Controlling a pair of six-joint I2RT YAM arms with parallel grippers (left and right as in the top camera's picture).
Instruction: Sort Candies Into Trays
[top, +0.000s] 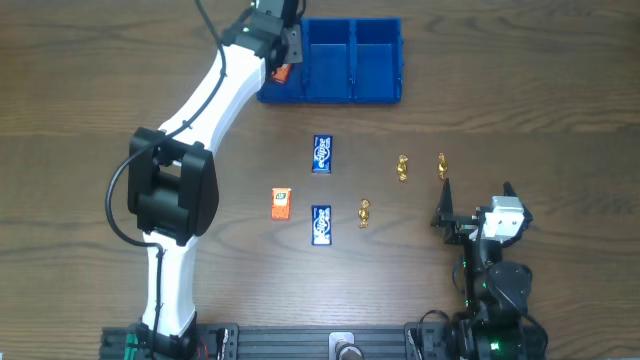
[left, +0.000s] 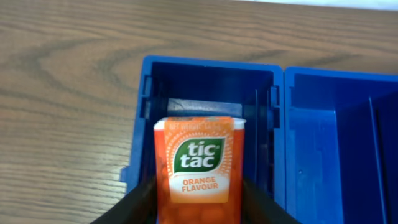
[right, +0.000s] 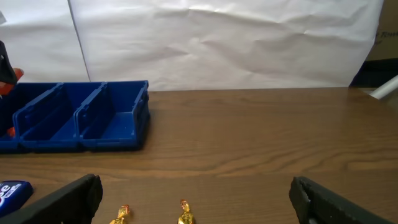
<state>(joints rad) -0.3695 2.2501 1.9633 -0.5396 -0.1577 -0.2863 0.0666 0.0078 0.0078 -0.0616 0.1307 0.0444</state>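
Tray (top: 340, 95) sits at the far side of the table (top: 80, 100), centre, with three compartments side by side. Left gripper (top: 283, 68) is over the left-end compartment, with the held box (left: 199, 158) upright between its fingers. Something flat lies in that compartment under the box; I can't tell what.

Loose on the table, nearer the arm bases:
- far packet (top: 322, 154), in front of the tray
- near packet (top: 321, 225), in line with it, closer to the bases
- loose box (top: 282, 204), just left of the near packet
- left candy (top: 365, 213), just right of the near packet
- middle candy (top: 403, 169) and right candy (top: 441, 165), side by side, further right

Right gripper (top: 476, 197) sits right of everything, close to its base, with the right candy just beyond it.
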